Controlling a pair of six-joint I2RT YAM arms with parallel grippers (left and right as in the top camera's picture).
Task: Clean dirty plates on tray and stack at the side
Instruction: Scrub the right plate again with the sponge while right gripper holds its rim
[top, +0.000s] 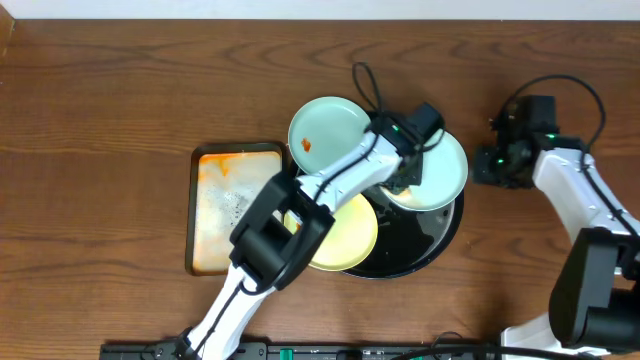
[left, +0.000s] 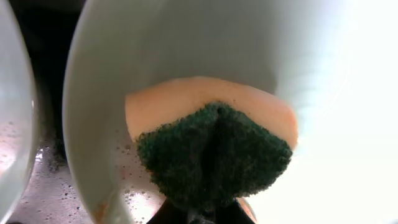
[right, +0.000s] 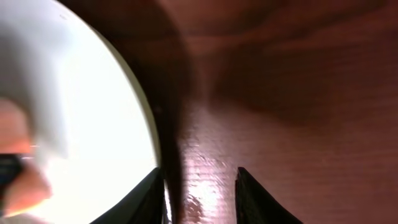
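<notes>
**Overhead view.** The tray (top: 425, 245) is sitting on the brown wooden table (top: 100, 110), glossy black with a raised rim. Three plates are resting on it.
- A smeared mint plate (top: 330, 135) is overhanging the tray's far-left rim and showing a small orange mark near its left edge.
- A second mint plate (top: 445, 170) is lying over the tray's far-right part.
- A yellow plate (top: 345, 240) is covering the tray's near-left part.

The left arm is reaching diagonally over the yellow plate, and the left gripper (top: 405, 182) is bearing down on the second mint plate. The right arm is bending in from the tray's right side. The right gripper (top: 487, 165) is standing just outside the tray's right rim, beside the second mint plate. A rectangular pan (top: 235, 205), stained orange, is lying just left of the tray.

**Left wrist view.** A sponge (left: 211, 149), dark green scouring face over a peach body, is pressing against the pale inside of the second mint plate. The jaws are clamped together on the sponge's lower end. Water droplets are showing on the tray's black surface beside the plate.

**Right wrist view.** The jaws are standing apart over the wood grain. The left finger appears to be close against the bright plate rim, though glare is blurring that edge.
</notes>
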